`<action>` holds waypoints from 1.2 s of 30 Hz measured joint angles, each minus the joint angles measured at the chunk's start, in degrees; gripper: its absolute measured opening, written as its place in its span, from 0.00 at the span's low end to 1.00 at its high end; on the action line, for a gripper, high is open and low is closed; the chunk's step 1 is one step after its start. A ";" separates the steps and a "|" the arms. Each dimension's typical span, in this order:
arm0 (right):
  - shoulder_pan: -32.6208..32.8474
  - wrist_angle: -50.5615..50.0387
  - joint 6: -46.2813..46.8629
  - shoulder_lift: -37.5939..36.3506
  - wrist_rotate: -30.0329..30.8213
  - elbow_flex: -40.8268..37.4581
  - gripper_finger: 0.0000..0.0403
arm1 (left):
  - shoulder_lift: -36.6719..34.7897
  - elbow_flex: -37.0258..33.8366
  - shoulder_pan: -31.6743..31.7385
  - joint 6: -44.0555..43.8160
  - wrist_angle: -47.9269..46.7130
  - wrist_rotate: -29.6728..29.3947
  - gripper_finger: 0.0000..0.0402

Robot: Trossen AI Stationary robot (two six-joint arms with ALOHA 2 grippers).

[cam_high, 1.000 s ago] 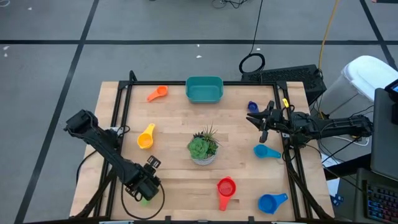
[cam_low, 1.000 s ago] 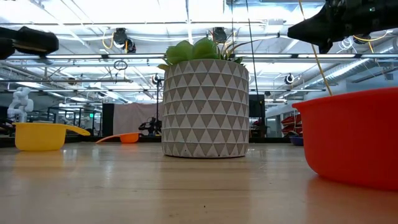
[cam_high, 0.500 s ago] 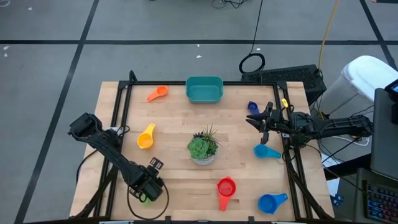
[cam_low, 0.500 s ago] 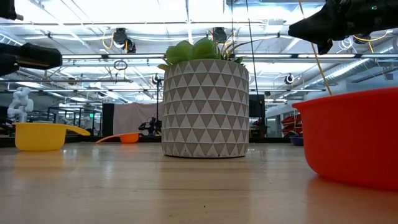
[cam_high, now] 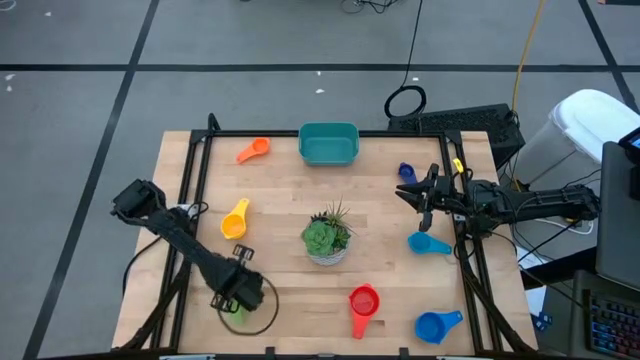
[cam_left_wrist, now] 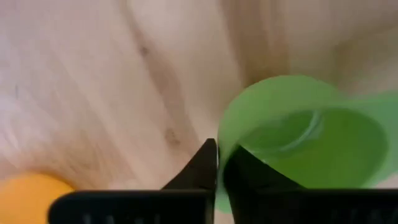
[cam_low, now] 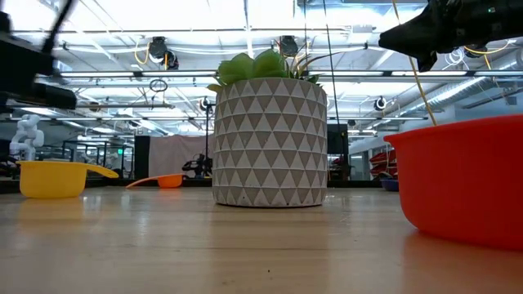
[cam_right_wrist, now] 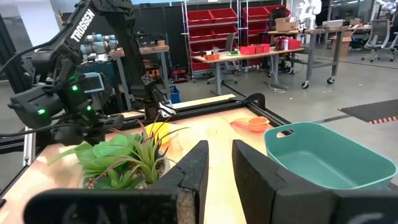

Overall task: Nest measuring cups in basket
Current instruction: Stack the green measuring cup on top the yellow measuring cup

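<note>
Your left gripper (cam_left_wrist: 217,163) is pinching the green cup's (cam_left_wrist: 305,134) rim at the table's (cam_high: 290,190) front-left corner. Your right gripper (cam_high: 418,195) is waiting above the right side, its fingers standing narrowly apart and holding nothing.

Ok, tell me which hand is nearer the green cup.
Left. The left hand is right at the green cup, its fingers pinching the rim at the table's front left. The right hand hangs over the far right side, past the plant.

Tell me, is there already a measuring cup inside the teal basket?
No, the high view shows the basket holding nothing, with the cups lying apart on the table.
</note>
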 joint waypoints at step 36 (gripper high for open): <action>0.00 -3.48 0.05 0.00 0.14 -0.02 0.17 | -28.49 -4.39 22.71 -48.84 -30.02 -22.39 0.02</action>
